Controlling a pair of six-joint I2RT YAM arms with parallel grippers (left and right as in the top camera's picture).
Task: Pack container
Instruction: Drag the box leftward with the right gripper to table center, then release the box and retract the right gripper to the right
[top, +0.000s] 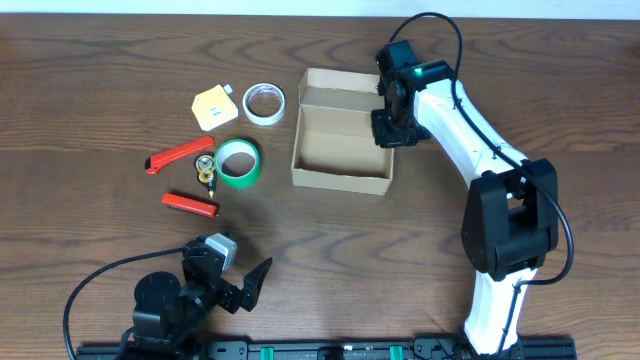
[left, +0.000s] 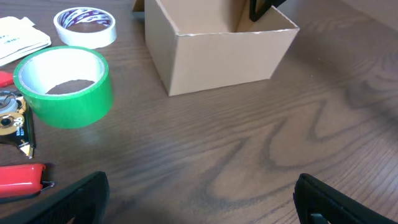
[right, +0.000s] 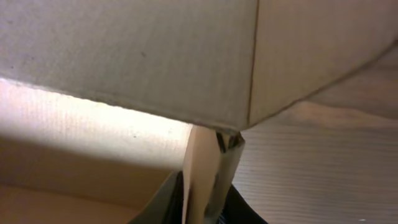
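The wooden table (top: 560, 60) is carrying everything, and the container (top: 340, 181) is sitting near its middle, directly at the right gripper (top: 383, 128). The box is standing open, with its lid flap leaning away on the far side. From the right wrist view, a thin cardboard wall is running down between the two fingers. I judge the jaws are clenched on that right-hand wall, probably to steady the box so it is not sliding while things go in. Nothing is showing inside it, so the packing looks barely begun.

The left gripper (top: 252, 283) is hanging in the air near the table's front edge, well apart from the box. Its fingers (left: 74, 202) are spread wide and gripping nothing, and they are pointing toward the bare table and the box, right of the loose items, perhaps getting ready to fetch one.

The green tape roll (left: 68, 102) is lying flat ahead of these jaws and slightly left of them, the nearest large item. The white tape roll (left: 87, 38) is lying beyond it, close to the box's left corner. A yellow-and-white pack (top: 213, 107) is resting just beside that white roll, farther left of the jaws.

A red-handled cutter (top: 180, 154) is lying left of the green roll. A shorter red stick (top: 190, 204) is sitting closest to the open jaws, ahead and left. A small brass-coloured piece (top: 205, 168) is sitting against the green roll's side; what it is cannot be told.
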